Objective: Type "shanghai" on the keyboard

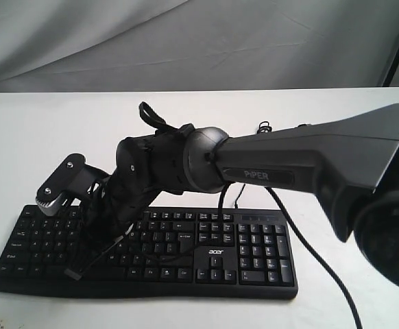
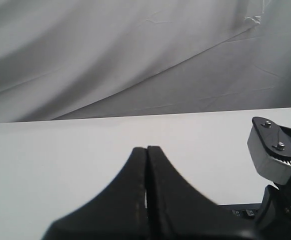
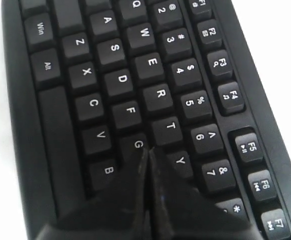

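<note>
Here the right gripper (image 3: 146,152), fingers pinched together on nothing, has its tip just beside the G key (image 3: 138,144) (contact unclear) on the keyboard (image 1: 254,248), which lies across the white table (image 1: 42,130), bare surface beyond its far edge. The left gripper (image 2: 146,150), likewise clenched, hovers over tabletop.

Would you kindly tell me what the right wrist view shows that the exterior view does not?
Only the right wrist view: readable legends, with the tip of the shut right end effector near the G key. Only the exterior view: the number pad, acer logo, a black cable and the arm marked PIPER. Both: the black keyboard on the white table.
</note>
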Robot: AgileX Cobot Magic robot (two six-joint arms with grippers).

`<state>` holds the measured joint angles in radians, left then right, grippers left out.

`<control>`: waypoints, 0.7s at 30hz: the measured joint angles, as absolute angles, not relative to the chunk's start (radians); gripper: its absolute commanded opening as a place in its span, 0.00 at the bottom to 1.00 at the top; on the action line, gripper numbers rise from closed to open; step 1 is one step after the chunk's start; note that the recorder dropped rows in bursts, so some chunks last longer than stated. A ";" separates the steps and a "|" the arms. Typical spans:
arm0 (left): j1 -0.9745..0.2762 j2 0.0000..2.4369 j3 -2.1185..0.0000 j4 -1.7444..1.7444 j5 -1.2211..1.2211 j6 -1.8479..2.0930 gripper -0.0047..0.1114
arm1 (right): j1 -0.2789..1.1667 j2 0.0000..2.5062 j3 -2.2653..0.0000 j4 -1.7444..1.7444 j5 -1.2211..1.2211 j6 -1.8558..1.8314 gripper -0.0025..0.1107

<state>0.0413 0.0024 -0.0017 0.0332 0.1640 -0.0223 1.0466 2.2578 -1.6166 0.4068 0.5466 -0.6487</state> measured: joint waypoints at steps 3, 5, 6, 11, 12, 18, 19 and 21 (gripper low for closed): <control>0.041 0.002 -0.002 0.033 0.164 -0.022 0.04 | 1.047 2.258 -1.617 0.407 0.549 -0.649 0.02; 0.041 0.002 -0.002 0.033 0.164 -0.022 0.04 | 1.047 2.258 -1.617 0.407 0.552 -0.649 0.02; 0.041 0.002 -0.002 0.033 0.164 -0.022 0.04 | 1.047 2.258 -1.617 0.405 0.553 -0.649 0.02; 0.041 0.002 -0.002 0.033 0.164 -0.022 0.04 | 1.047 2.260 -1.617 0.399 0.557 -0.649 0.02; 0.041 0.002 -0.002 0.033 0.164 -0.022 0.04 | 1.047 2.262 -1.617 0.399 0.557 -0.647 0.02; 0.041 0.002 -0.002 0.033 0.164 -0.022 0.04 | 1.047 2.270 -1.622 0.399 0.560 -0.647 0.02; 0.041 0.002 -0.002 0.033 0.164 -0.022 0.04 | 1.047 2.272 -1.623 0.399 0.560 -0.648 0.02; 0.041 0.002 -0.002 0.033 0.164 -0.022 0.04 | 1.047 2.272 -1.625 0.399 0.562 -0.648 0.02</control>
